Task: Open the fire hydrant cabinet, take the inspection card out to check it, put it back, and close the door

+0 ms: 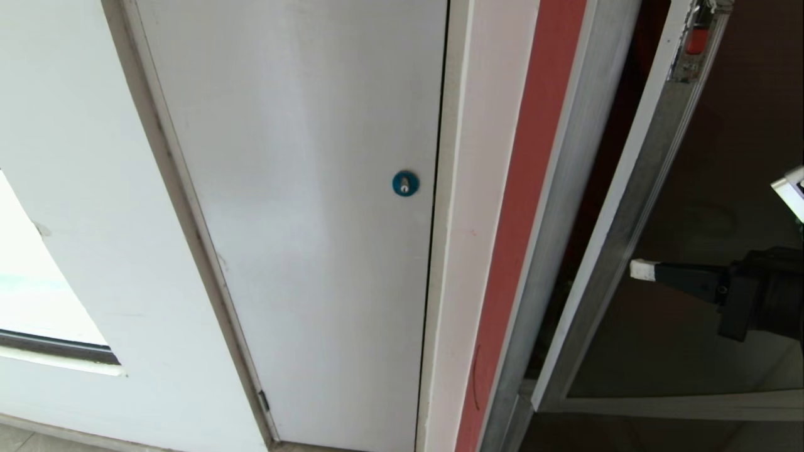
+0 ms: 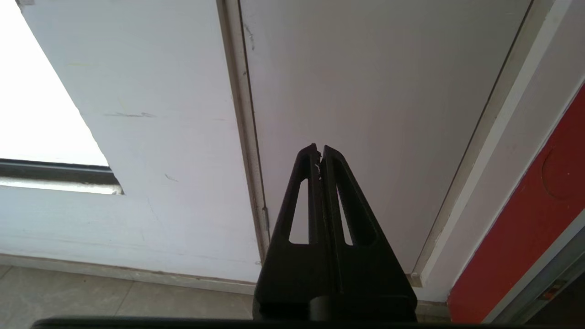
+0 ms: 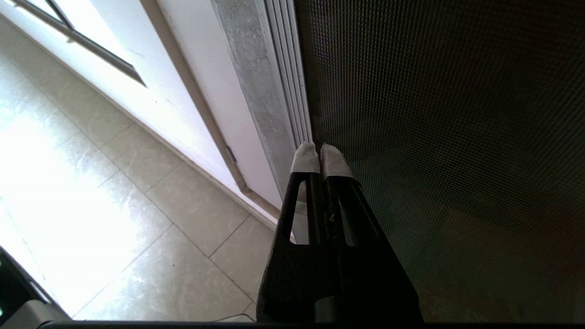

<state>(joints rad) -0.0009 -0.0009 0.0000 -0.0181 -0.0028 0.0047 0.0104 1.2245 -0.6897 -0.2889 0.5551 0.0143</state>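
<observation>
Dark tinted glass door in its silver metal frame stands ajar at the robot's right. Clenched, grasping nothing, the white-tipped black right gripper meets its frame edge (card unseen). Whether this is opening or closing, I cannot tell.

- No writing I can read anywhere before me: no word, brand, number or sign.
- The white panel is bare of lettering; its blue round lock shows only a keyhole.
- The white-edged piece at the border of my head view is cut off, any print on it too small to make out.
- The red latch bears no mark I can tell.
</observation>
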